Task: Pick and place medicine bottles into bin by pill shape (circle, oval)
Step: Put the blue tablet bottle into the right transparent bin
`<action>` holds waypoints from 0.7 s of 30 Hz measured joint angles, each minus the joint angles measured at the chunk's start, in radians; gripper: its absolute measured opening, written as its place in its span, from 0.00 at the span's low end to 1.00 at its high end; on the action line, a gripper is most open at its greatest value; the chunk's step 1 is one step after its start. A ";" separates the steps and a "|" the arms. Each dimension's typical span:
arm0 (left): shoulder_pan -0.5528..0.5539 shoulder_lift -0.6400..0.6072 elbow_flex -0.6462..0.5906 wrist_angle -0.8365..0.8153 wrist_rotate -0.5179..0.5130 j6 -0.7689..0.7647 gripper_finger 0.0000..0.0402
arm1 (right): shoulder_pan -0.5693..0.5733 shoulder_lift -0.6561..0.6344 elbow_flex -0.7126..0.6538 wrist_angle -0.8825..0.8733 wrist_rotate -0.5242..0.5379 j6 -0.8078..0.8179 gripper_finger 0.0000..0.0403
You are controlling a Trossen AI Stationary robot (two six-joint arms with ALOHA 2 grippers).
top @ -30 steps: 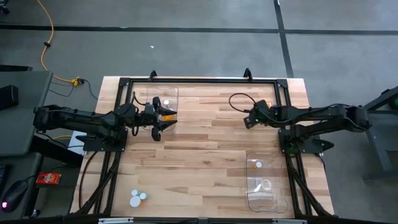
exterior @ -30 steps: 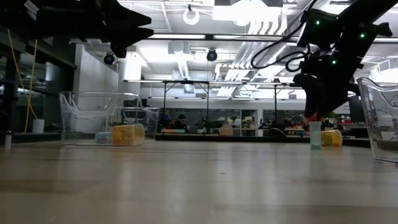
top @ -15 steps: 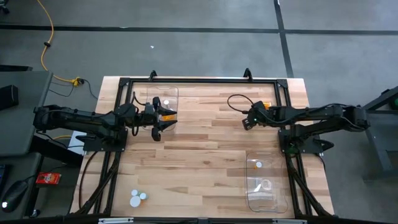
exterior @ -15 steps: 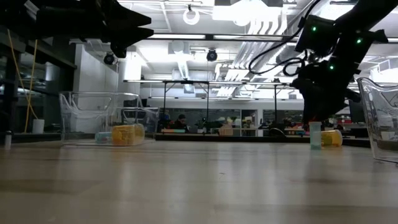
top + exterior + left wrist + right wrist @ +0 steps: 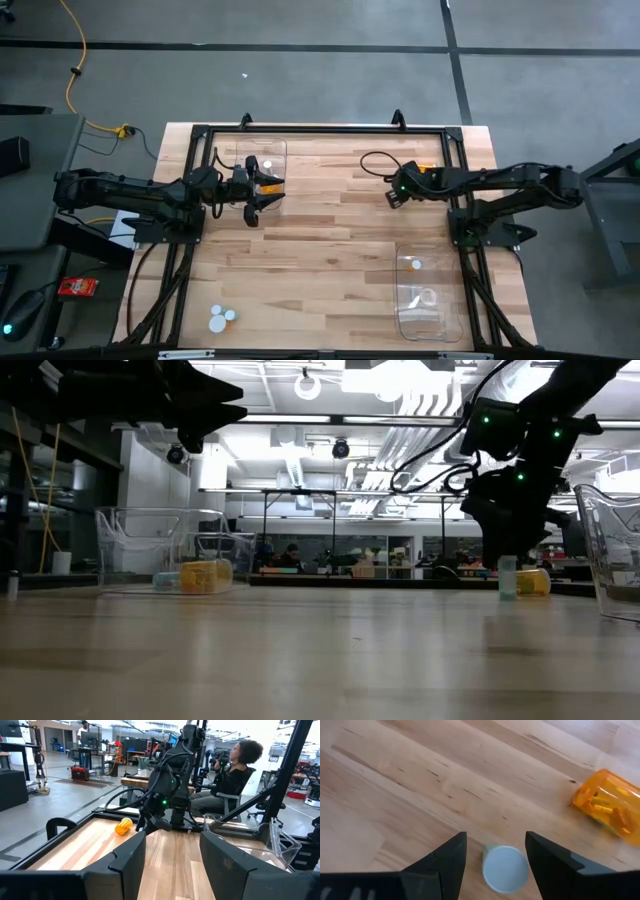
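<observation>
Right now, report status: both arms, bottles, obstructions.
Right gripper open, fingers straddling upright white-capped bottle. Amber bottle lying beside it. Left gripper open, waiting over left bin. Nothing blocking.

The pale butcher-block wooden table (image 5: pixel 330 230) shows smooth, matt planks with visible grain, framed by a black metal rail (image 5: pixel 320 128) with a dull finish. The two clear plastic bins, far left (image 5: pixel 262 160) and near right (image 5: pixel 425 290), look glossy and see-through. The translucent amber plastic bottle lying on its side (image 5: pixel 607 805) shines, the upright pale bottle's round white cap (image 5: pixel 505 869) looks smooth and matt, and the right gripper's dark fingers (image 5: pixel 442 867) seem matt plastic.
</observation>
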 joint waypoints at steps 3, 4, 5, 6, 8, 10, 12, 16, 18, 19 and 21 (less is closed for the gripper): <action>0.000 0.000 0.000 0.000 0.000 0.000 0.43 | 0.001 0.000 0.005 -0.008 0.000 0.000 0.47; 0.000 0.000 0.000 0.000 0.000 0.000 0.43 | 0.001 0.000 0.005 -0.017 0.000 0.003 0.46; 0.000 0.000 0.000 0.000 0.000 0.000 0.43 | 0.001 0.000 0.005 -0.029 0.000 0.009 0.44; 0.000 0.000 0.000 0.000 0.000 0.000 0.43 | 0.001 0.000 0.005 -0.040 0.000 0.016 0.43; 0.000 0.000 0.000 0.000 0.000 0.000 0.43 | 0.001 0.000 0.005 -0.070 0.000 0.029 0.40; 0.000 0.000 0.000 0.000 0.000 0.000 0.43 | 0.001 0.000 0.005 -0.087 0.000 0.035 0.37; 0.000 0.000 0.000 0.000 0.000 0.000 0.43 | 0.001 0.000 0.005 -0.084 0.000 0.035 0.34; 0.000 0.000 0.000 0.000 0.000 0.000 0.43 | 0.001 0.000 0.005 -0.067 0.000 0.027 0.31; 0.000 0.000 0.000 0.000 0.000 0.000 0.43 | 0.001 0.000 0.005 -0.067 0.000 0.026 0.29; 0.000 0.000 0.000 0.000 0.000 0.000 0.43 | 0.001 0.000 0.005 -0.067 0.000 0.026 0.29; 0.000 0.000 0.000 0.000 0.000 0.000 0.43 | 0.001 0.000 0.005 -0.068 0.000 0.026 0.28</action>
